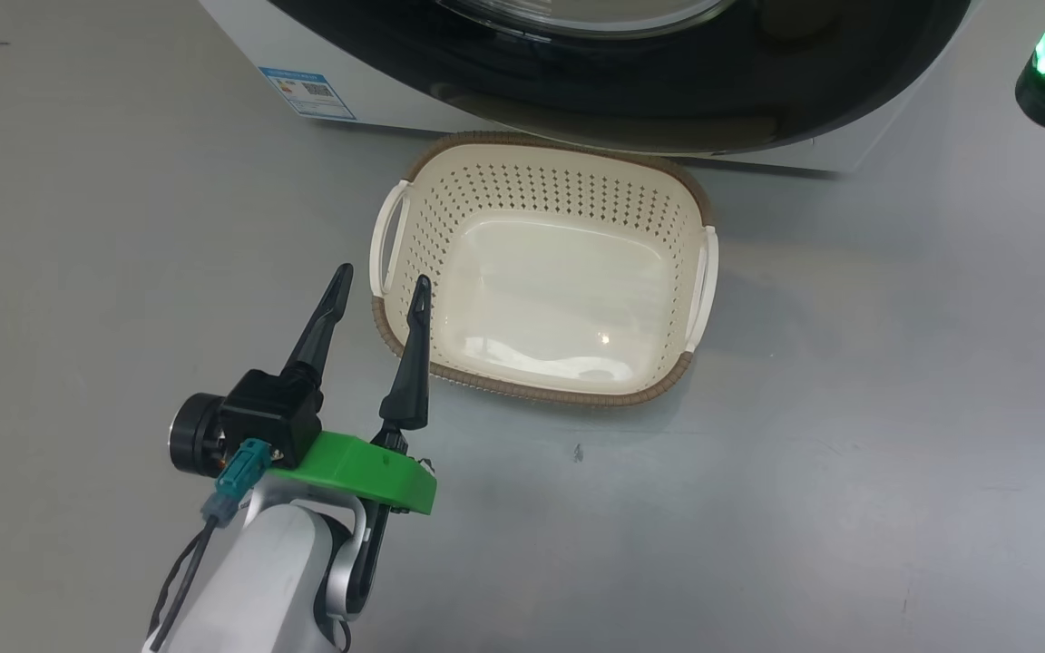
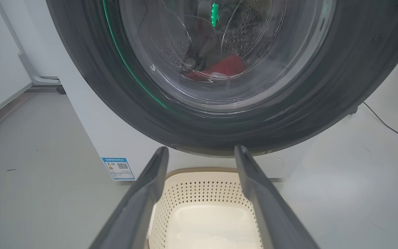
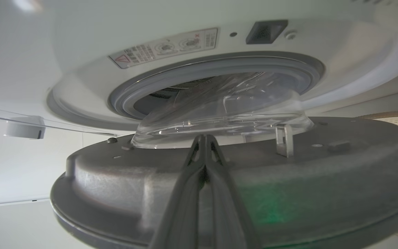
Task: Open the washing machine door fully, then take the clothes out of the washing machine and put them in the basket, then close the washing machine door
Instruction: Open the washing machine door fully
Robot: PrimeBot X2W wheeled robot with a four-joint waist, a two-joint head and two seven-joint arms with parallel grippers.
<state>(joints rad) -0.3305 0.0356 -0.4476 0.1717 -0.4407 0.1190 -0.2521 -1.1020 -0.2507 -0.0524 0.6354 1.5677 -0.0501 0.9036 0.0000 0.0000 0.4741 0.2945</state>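
Nearest me, my left gripper (image 1: 384,275) hangs with its two dark fingers spread wide and nothing between them. In the head view it sits above the grey floor (image 1: 849,472) at the near left corner of the basket (image 1: 559,186), one finger crossing the brown rim; from the left wrist those fingers frame the perforated far wall. The basket stands on the floor, its glossy cream bottom catching the light, a white handle on each side; its far rim sits just under the overhang of the washing machine door (image 1: 668,104).

My right gripper (image 3: 205,138) is pressed shut, finger against finger, gripping nothing. In its own view it lies along the grey inner face of the door, the tips reaching the foot of the clear glass bowl (image 3: 219,114); whether they touch the door I cannot tell. A small metal latch hook (image 3: 284,140) stands up from that face just right of the tips.

The door is ajar, not swung fully; the bowl tilts half out of the grey rubber seal (image 3: 219,64). Beyond it rises the white front of the washing machine (image 3: 81,45), bearing a warning label (image 3: 164,46) and a dark latch socket (image 3: 266,31); a blue sticker (image 1: 307,92) sits low on its side. Farthest, seen through the glass from the left wrist, the clothes (image 2: 228,65) lie red at the bottom of the drum.
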